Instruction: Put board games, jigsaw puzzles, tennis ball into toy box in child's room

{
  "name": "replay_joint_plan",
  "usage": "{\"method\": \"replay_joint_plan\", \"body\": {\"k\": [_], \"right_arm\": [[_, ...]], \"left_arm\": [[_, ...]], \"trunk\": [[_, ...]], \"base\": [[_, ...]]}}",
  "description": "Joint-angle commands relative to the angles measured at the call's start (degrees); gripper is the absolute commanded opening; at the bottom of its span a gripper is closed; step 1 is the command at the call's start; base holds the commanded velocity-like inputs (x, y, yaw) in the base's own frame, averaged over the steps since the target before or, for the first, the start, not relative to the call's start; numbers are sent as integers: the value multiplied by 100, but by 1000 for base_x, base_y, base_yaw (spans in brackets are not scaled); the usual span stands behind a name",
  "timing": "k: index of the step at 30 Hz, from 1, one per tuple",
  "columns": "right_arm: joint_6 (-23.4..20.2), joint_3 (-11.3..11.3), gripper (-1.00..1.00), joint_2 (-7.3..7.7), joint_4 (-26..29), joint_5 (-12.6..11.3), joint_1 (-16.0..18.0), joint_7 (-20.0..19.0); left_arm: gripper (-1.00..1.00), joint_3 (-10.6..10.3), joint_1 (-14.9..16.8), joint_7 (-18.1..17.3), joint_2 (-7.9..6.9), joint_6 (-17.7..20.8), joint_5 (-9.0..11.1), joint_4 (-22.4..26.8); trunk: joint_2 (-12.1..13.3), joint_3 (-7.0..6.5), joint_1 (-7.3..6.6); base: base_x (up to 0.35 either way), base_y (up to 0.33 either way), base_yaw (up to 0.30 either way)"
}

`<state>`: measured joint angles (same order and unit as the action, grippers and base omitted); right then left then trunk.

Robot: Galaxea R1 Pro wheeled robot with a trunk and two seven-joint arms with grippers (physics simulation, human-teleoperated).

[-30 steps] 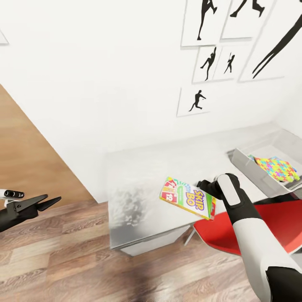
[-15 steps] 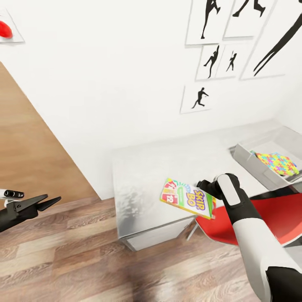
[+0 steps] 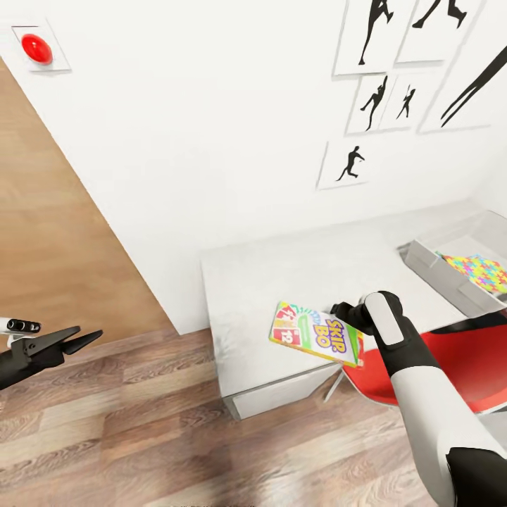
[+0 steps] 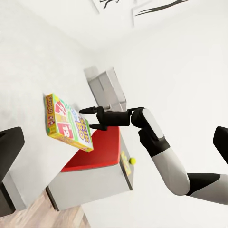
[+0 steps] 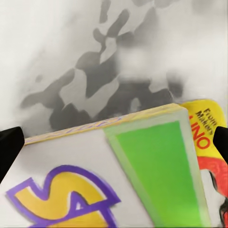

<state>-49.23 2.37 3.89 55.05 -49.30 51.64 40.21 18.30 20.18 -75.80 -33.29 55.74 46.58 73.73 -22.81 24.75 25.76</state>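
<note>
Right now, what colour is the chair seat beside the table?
The chair seat is plain red, best seen in the head view.

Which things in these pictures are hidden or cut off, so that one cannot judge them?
- Toy box, head view: the picture's edge cuts it; its full contents cannot be told.
- Jigsaw puzzle inside it: partly cut off.
- Right gripper, head view: the Skip-Bo box hides the fingertips.
- Small yellow ball, left wrist view: too small to identify.
</note>
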Motion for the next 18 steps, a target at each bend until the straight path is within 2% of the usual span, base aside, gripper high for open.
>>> {"method": "replay_joint_plan", "body": {"k": [1, 18], "right_arm": [[-9, 0, 100, 1, 6, -71, 4, 57], [-9, 0, 100, -2, 15, -71, 4, 57]], "left_arm": [[100, 0, 4, -5, -2, 51, 18, 0], [100, 2, 4, -5, -8, 51, 15, -7]], "trunk": [[-10, 10, 2], [-10, 10, 2]], "base": [[-110, 143, 0], [-73, 20, 0]]}}
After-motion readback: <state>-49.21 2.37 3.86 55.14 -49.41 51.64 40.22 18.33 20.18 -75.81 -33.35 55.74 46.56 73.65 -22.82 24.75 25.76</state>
